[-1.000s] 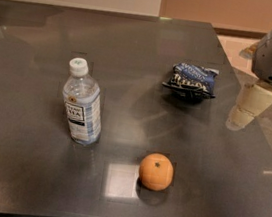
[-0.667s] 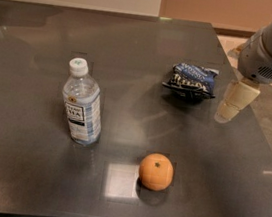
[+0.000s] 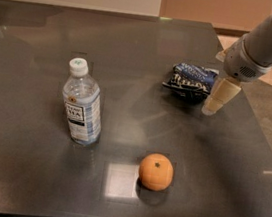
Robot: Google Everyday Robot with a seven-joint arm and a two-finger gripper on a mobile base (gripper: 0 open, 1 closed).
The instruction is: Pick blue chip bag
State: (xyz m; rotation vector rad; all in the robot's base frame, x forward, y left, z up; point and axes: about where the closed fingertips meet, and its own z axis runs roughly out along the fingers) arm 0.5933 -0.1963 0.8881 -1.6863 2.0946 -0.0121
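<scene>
Overhead glare patches mark the dark table (image 3: 225,189), where the claw (image 3: 212,107) hangs over its right side.

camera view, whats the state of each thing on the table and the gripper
blue chip bag, crumpled, lying on the table, not held
gripper, close by the bag's image-right edge, holding nothing
clear bottle, upright, white cap on
orange, whole, resting on the table towards the near edge
</scene>
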